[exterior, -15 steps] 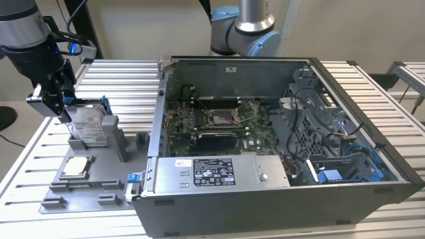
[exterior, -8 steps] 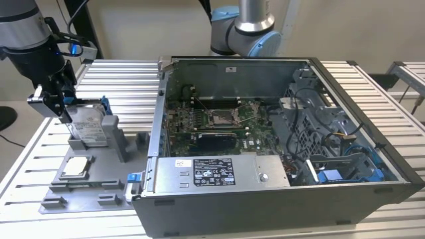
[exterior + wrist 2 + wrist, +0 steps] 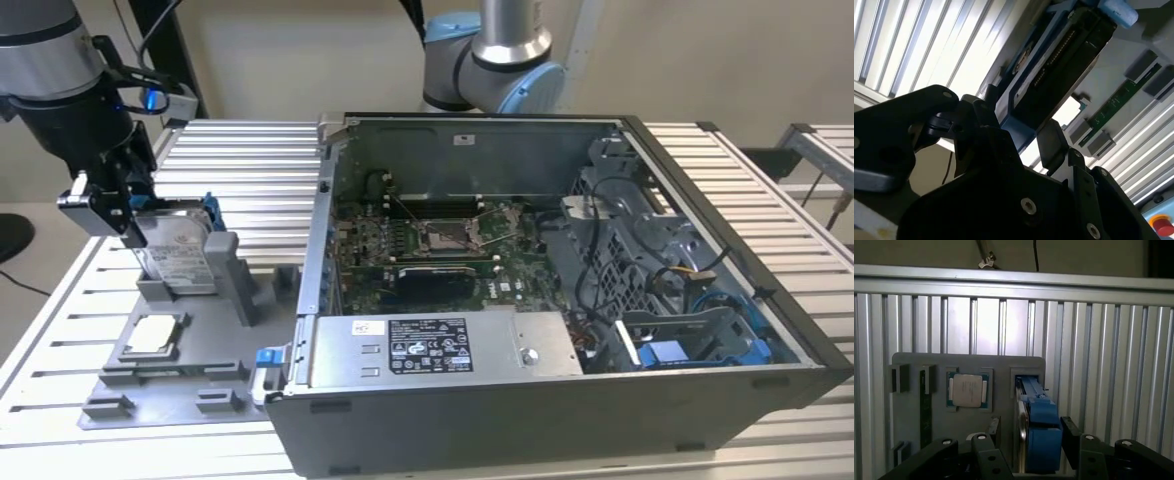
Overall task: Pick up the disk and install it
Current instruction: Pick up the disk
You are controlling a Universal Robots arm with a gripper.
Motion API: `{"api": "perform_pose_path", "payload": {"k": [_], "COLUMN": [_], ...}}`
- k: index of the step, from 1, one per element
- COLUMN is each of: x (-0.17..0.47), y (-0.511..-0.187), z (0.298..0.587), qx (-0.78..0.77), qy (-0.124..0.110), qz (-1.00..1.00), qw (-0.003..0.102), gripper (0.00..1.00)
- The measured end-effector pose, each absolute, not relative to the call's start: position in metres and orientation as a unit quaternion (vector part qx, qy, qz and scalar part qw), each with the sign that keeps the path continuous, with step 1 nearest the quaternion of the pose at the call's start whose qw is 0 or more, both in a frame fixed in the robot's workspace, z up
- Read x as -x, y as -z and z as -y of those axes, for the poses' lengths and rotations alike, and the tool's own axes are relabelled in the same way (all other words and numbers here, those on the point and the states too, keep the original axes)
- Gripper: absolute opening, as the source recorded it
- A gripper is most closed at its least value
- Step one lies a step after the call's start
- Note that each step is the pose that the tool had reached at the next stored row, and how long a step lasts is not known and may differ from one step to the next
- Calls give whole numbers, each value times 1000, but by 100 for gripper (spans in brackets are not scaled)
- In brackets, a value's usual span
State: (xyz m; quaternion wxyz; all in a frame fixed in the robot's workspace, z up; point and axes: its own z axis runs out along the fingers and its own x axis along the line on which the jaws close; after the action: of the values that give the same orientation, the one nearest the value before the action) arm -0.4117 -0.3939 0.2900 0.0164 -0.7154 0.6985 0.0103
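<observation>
The disk (image 3: 180, 250), a silver-grey drive with a white label in a blue carrier, stands on edge in a slot of the grey fixture plate (image 3: 200, 375) at the exterior view's left. My gripper (image 3: 131, 222) reaches down over its top end. In the first wrist view the gripper (image 3: 1031, 431) is open, with one of the black fingers (image 3: 995, 429) on each side of the disk (image 3: 1041, 412); one finger stands a little apart from it, the other is close against the blue frame. The second wrist view shows the disk (image 3: 1064, 55) running away from between the gripper (image 3: 1026, 136) fingers.
An open computer case (image 3: 534, 125) with motherboard, grey power-supply box (image 3: 441, 345) and a blue drive bay (image 3: 694, 348) fills the exterior view's right. A small square chip (image 3: 968, 390) and a green memory stick (image 3: 1114, 105) lie on the fixture. Another arm's base (image 3: 494, 60) stands behind.
</observation>
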Motion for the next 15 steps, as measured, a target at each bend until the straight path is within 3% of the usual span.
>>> {"api": "perform_pose_path", "payload": {"k": [15], "x": [411], "y": [-290], "z": [394], "qx": [715], "qy": [-10], "qz": [-698], "qw": [16], "gripper": [100]}}
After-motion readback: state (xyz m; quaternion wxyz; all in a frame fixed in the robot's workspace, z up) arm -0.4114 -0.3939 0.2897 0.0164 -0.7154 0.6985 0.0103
